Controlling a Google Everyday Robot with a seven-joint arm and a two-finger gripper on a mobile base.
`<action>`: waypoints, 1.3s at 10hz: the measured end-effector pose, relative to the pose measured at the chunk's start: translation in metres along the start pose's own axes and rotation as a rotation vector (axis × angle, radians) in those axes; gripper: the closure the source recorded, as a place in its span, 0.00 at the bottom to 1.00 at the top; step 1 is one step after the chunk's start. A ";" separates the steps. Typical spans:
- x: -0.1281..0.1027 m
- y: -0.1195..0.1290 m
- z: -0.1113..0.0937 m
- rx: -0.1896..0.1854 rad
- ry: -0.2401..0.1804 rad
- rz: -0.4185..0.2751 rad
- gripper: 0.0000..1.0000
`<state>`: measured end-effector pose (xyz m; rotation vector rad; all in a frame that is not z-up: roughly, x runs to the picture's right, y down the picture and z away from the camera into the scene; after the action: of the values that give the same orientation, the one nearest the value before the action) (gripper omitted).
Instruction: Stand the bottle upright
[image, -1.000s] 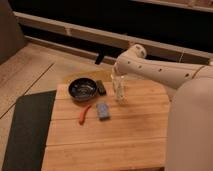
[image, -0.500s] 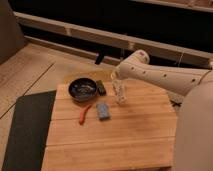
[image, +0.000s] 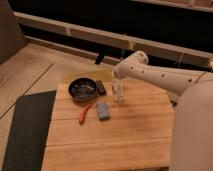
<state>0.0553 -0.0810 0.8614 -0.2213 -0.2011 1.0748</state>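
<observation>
The small slim white plastic bottle (image: 118, 93) is seen upright on the wooden slatted table (image: 120, 137), near the rear edge and a little right of the middle. Its body looks pale and partly translucent, with faint dark marks on it; the cap cannot be made out clearly. The two-finger gripper (image: 117, 82) of the white robot arm (image: 160, 76) is placed directly above the bottle, at its top, and is shut. Whether the bottle is really clamped by it cannot be told, because the fingers and the bottle merge together there.

Just to the left of the bottle, a small dark rectangular object (image: 101, 87) is laid flat, and beside that a round dark bowl (image: 82, 89) is standing. In front of the bottle, a little to the left, a blue rectangular block (image: 103, 111) is lying, and a thin orange-red tool (image: 84, 114) is found next to it. None of these things touches the bottle. A dark mat (image: 27, 131) is spread along the left side of the table.
</observation>
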 end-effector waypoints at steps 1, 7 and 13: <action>-0.001 0.001 0.003 -0.008 0.000 -0.004 1.00; -0.002 0.001 0.008 -0.020 0.002 -0.012 1.00; -0.007 -0.001 0.009 -0.017 -0.014 0.014 1.00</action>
<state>0.0507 -0.0867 0.8700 -0.2308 -0.2222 1.0887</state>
